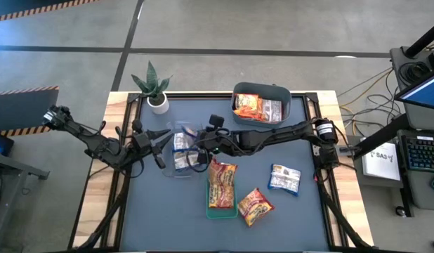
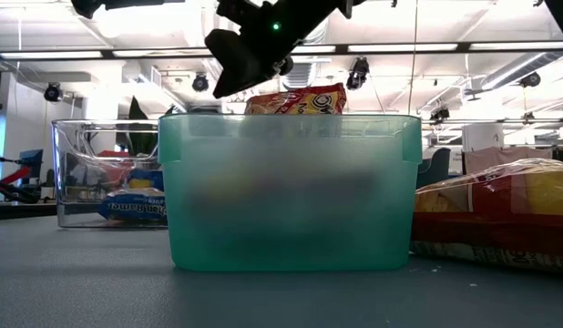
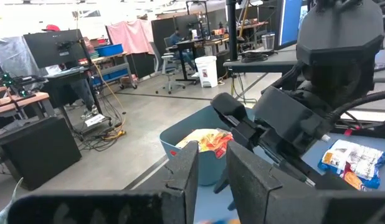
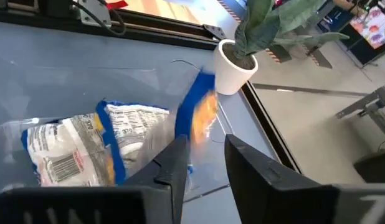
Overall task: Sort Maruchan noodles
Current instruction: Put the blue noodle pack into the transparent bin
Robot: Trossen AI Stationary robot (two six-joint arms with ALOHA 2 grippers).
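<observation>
Silver-and-blue packets (image 1: pixel 180 152) lie in a clear bin (image 4: pixel 30 127) at the table's middle. My right gripper (image 1: pixel 201 152) hovers over that bin, open. In the right wrist view, a blurred blue-and-yellow packet (image 4: pixel 196 115) is falling from my right gripper (image 4: pixel 204 163) into the clear bin. Orange packets (image 1: pixel 222 184) lie in the green tray (image 1: pixel 211 212); one (image 2: pixel 295 100) sticks above its rim. Another orange packet (image 1: pixel 254 206) and a blue one (image 1: pixel 284 178) lie flat on the mat. My left gripper (image 1: pixel 161 146) waits, open, left of the clear bin. My right gripper is open above the clear bin. The blurred blue-and-yellow packet's lower end (image 4: pixel 185 138) is right beside one fingertip (image 4: pixel 179 149). I cannot tell whether the finger touches it.
A grey-blue bin (image 1: pixel 279 91) with orange packets stands at the far edge, and a potted plant (image 1: pixel 155 88) at the far left corner. The mat's near left part (image 1: pixel 154 211) is bare. Desks, chairs and cables fill the room behind.
</observation>
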